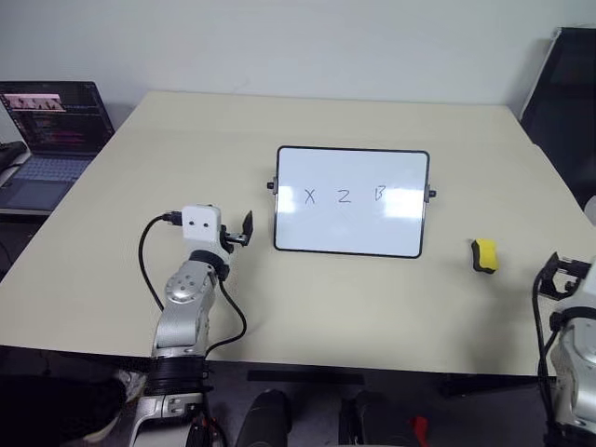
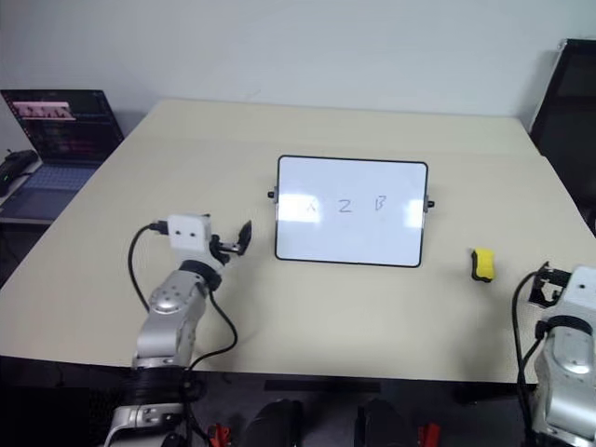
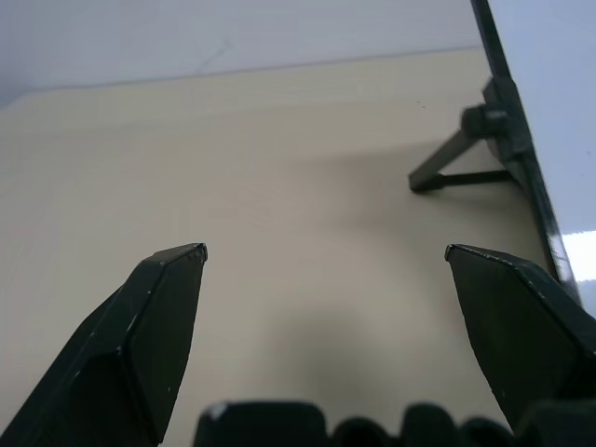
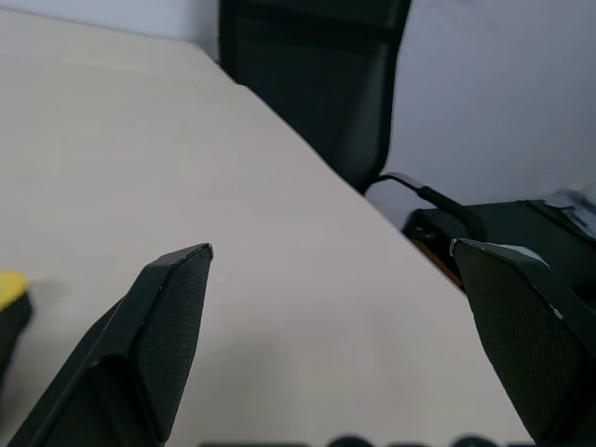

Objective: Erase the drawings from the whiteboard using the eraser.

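Note:
The whiteboard [image 1: 354,231] stands in the middle of the beige table [image 1: 186,140], with the drawings [image 1: 344,196], an X, a Z and a B, in a row across it. The yellow eraser [image 1: 484,255] lies on the table to the right of the board, apart from it. Just left of the board's left edge, my left gripper [image 1: 244,229] hovers open and empty; the left wrist view has the board's frame and knob [image 3: 507,130] beside its fingers [image 3: 158,307]. My right gripper [image 1: 563,270] stands open and empty at the table's right edge, right of the eraser [image 4: 9,293].
An open laptop [image 1: 51,130] sits on a lower surface past the table's far left corner. A black chair [image 1: 568,102] stands beyond the right side, also seen as a chair back [image 4: 317,84] in the right wrist view.

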{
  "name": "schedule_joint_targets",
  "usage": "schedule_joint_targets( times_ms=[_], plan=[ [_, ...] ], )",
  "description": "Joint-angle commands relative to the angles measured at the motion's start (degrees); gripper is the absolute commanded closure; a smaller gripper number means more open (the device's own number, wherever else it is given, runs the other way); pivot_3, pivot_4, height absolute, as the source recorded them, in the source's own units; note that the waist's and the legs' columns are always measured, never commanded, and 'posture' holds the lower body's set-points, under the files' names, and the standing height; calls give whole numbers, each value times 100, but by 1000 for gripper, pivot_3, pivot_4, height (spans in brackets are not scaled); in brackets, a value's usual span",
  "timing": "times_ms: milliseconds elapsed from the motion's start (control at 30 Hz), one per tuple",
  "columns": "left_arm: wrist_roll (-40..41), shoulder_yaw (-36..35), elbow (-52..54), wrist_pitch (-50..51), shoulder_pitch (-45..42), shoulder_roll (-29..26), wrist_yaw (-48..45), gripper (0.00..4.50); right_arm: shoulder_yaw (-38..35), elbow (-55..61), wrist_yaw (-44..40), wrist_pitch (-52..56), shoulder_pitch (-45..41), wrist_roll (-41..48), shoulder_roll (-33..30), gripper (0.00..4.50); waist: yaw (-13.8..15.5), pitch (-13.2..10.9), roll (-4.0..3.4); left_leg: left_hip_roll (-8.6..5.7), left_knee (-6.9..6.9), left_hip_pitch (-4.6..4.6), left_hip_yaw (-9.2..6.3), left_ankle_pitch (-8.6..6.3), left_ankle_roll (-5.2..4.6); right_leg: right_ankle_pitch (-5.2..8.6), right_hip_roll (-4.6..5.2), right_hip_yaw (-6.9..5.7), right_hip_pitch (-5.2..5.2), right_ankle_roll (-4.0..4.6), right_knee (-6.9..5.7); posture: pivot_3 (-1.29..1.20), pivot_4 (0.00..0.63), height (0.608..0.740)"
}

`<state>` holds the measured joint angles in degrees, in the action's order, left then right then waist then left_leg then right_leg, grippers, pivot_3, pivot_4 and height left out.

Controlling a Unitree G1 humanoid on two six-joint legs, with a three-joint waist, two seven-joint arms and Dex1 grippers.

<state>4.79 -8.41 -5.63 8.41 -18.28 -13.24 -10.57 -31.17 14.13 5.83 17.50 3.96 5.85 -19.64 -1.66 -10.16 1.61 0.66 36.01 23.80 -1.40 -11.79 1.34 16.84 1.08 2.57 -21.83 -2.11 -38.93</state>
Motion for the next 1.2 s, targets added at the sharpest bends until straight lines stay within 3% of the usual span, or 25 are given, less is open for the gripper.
schedule_joint_targets(
  times_ms=[33, 267, 667, 1033, 1200],
  plan=[
    [45, -22, 119, -221, -74, 31, 41, 0, -172, 219, -93, 41, -64, 63, -146, 26, -23, 0, -1, 1, 0, -2, 2, 0, 0, 0, -1, 2, 0, 0, -1, 0, 150, 740],
    [39, -58, 152, -267, 39, -2, 67, 0, -10, -208, -171, -57, -567, -40, -264, 26, -14, 0, -1, 0, 4, -6, 5, 1, -1, 0, -4, 5, 4, 0, -2, 0, 150, 740],
    [105, -202, -192, -371, -408, -287, -92, 0, 116, 144, -19, -16, -443, -87, 68, 26, 8, 0, -1, -1, 2, -1, 2, 1, 0, 0, -2, -3, 3, 0, -1, 0, 150, 740],
    [904, 284, -242, -100, -1504, -191, -1510, 0, -175, 989, -219, 1034, -505, 295, -174, 26, 9, 0, -1, -4, 3, 1, 4, 1, 0, 0, -2, -6, 5, -1, 0, 0, 150, 740],
    [1576, 782, -42, 624, -1719, -242, -2791, 0, -48, 1298, -228, 1662, -766, 311, -308, 26, -21, 0, -1, -3, 2, -1, 4, 1, 0, 0, -4, -4, 4, -1, -1, 0, 150, 740]
  ],
)
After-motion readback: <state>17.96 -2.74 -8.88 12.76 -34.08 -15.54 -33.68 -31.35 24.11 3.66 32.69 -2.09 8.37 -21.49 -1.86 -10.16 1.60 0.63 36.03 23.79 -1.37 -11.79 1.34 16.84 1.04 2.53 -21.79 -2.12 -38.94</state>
